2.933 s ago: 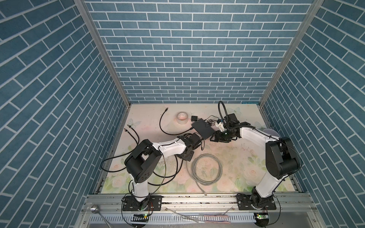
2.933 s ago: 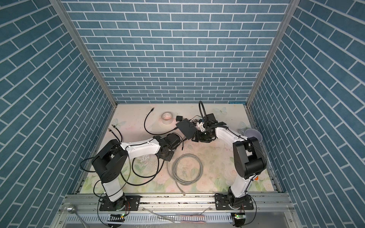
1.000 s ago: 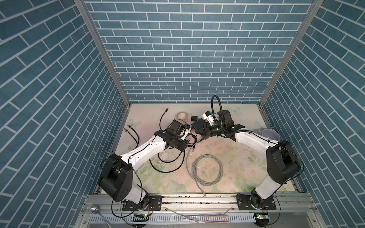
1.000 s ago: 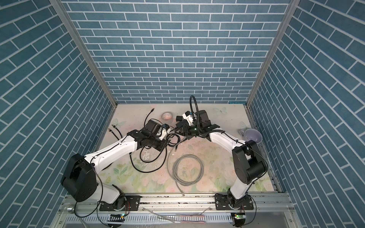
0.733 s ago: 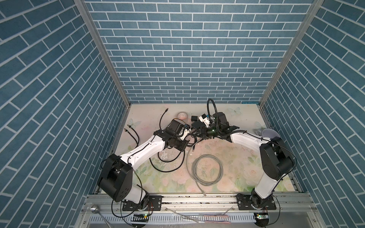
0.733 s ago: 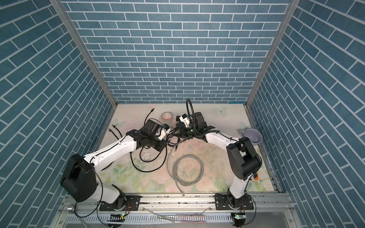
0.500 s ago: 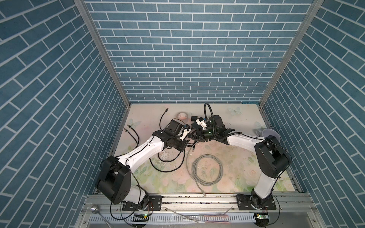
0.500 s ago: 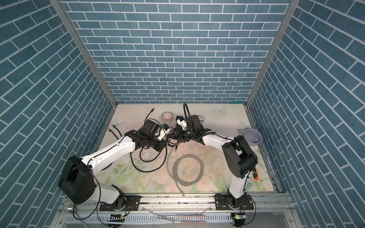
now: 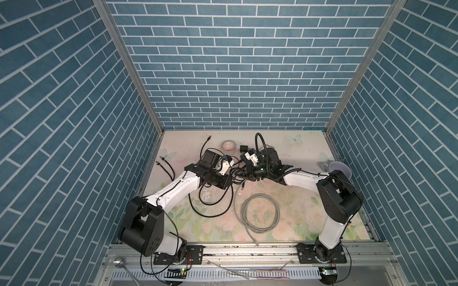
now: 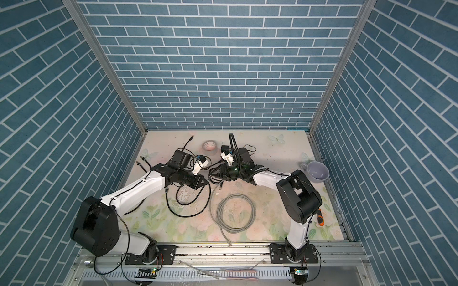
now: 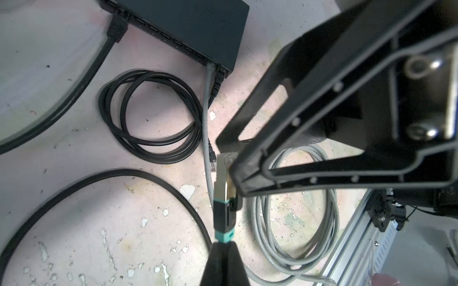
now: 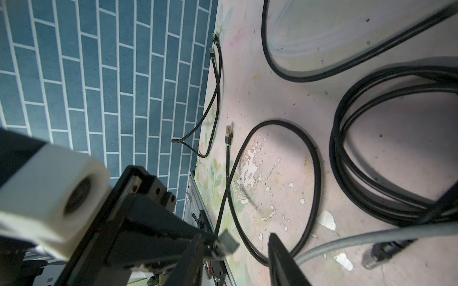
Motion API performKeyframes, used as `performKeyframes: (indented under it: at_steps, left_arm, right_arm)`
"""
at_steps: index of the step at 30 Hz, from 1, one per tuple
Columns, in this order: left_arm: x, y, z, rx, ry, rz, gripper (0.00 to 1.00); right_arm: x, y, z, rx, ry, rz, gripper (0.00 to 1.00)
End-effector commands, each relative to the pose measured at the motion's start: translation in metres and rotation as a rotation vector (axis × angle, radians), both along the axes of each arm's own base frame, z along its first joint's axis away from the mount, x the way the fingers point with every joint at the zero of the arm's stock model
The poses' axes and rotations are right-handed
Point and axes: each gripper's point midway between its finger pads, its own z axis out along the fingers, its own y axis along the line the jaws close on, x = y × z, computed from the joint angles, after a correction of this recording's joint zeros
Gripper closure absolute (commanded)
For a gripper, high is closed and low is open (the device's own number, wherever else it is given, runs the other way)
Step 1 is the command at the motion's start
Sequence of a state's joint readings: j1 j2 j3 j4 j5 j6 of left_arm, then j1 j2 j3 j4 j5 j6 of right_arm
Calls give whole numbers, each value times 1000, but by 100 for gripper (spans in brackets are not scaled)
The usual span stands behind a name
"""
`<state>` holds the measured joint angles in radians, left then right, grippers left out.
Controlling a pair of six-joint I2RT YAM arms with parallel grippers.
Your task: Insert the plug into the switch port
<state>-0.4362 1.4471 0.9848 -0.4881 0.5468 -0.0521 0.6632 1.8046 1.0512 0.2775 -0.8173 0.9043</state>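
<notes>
Beside the left wall two black cables (image 12: 218,84) lie loose on the worktop (image 9: 297,151). From that side the left arm reaches toward the middle. The left end effector (image 11: 222,248) is clamped tight on the teal-banded boot of the plug (image 11: 223,183), holding it clear of the worktop with its metal tip free. Meeting it from the right, the right end effector (image 12: 235,236) is open: its fingers stand apart, one on each side of the plug, with a clear gap on one side. The switch (image 11: 188,27) lies flat on the worktop beyond the plug, well apart from it. A grey cable and a black one sit in ports at one corner of the switch, and another black one sits at the far end of the row. In both top views I cannot make the switch out. A cup (image 10: 317,172) stands at the far right.
</notes>
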Motion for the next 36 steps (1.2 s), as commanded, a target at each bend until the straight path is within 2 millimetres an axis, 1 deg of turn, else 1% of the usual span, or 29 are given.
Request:
performKeyframes:
  at_steps: [1,4,6,12,17,20,24,26,27,32,33,35,36]
  left_arm:
    - [-2,-10,3,-79,31,-41,100]
    - [-1,-10,-4,-72,55,-43,100]
    - [0,-11,-4,-75,54,-45,100]
    - [4,-7,-3,-87,57,-30,100]
    - [6,-5,-3,-88,53,-21,100]
    - [7,-3,-3,-93,51,-11,100]
    - [9,-2,2,-121,45,0,100]
    - [10,-2,4,-128,40,2,100]
    - [10,-2,5,-129,37,3,100]
    - [8,-1,5,-130,39,2,100]
    - [7,-2,6,-134,37,0,100]
    - [6,-2,7,-142,41,-5,100]
    - [6,-3,8,-145,40,-7,100]
  right_arm:
    - [-4,7,12,75,-28,43,56]
    - [-4,13,8,106,-24,70,55]
    - [-1,16,3,117,-12,75,56]
    - [-1,20,3,150,-2,95,61]
    - [-2,19,1,143,4,87,67]
    - [-4,16,1,141,9,82,74]
    - [-7,13,2,137,8,73,76]
    - [-8,12,2,136,6,71,82]
    - [-9,12,2,136,6,70,83]
    - [-11,11,7,139,2,68,83]
    - [-11,11,8,141,2,69,80]
    - [-12,12,11,146,-5,71,72]
    - [-11,12,12,146,-9,65,70]
